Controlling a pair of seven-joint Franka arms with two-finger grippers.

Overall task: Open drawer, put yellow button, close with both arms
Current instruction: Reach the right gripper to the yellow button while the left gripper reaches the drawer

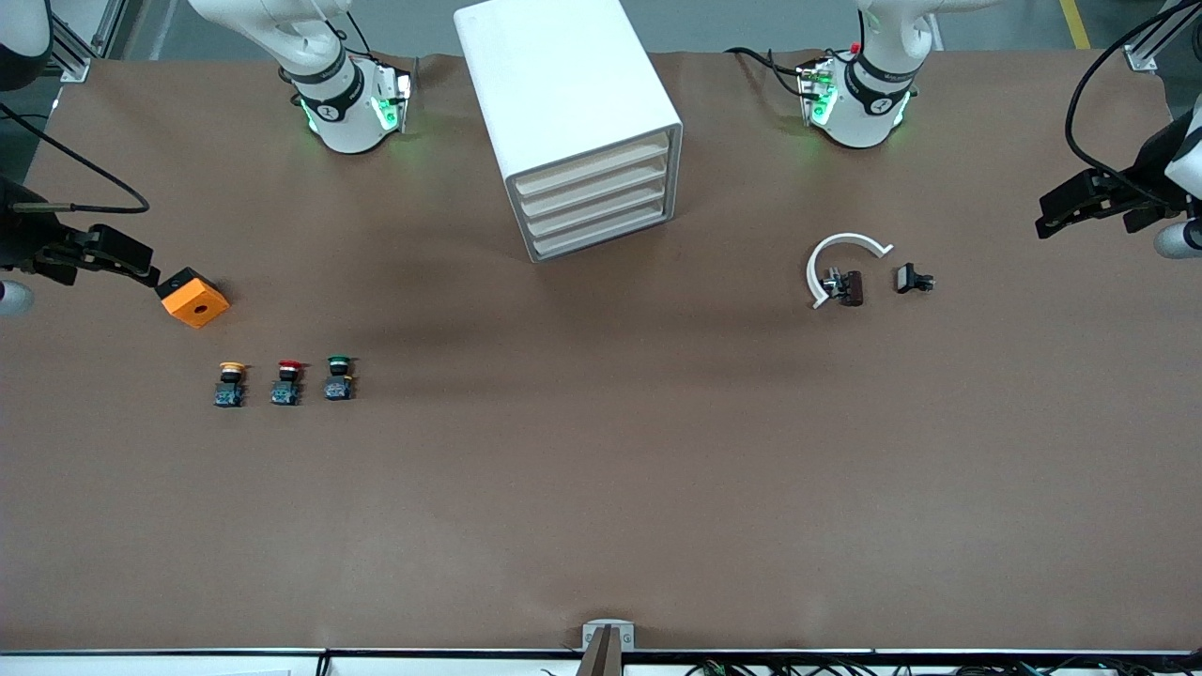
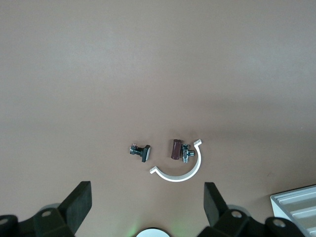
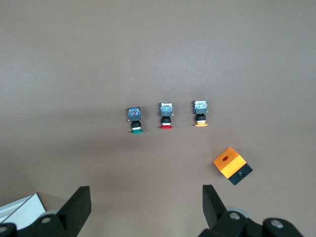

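**Drawer shut, both arms waiting wide**

Nothing is touched yet. The cabinet (image 1: 582, 131) stands between the two bases, its top drawer (image 1: 590, 167) flush and closed. The left gripper (image 1: 1080, 208) hangs released over its end of the table, near the white clip (image 1: 840, 258); the right gripper (image 1: 117, 253) hangs spread over its own end, beside the orange box (image 1: 194, 298). The yellow button (image 1: 230, 383) sits at the right arm's end of a row with the red button (image 1: 287, 381) and green button (image 1: 339, 376), nearer the camera than the box. To open cleanly, I'd hook only the top front and pull straight along the cabinet's angled axis, while the other arm steadies the shell.
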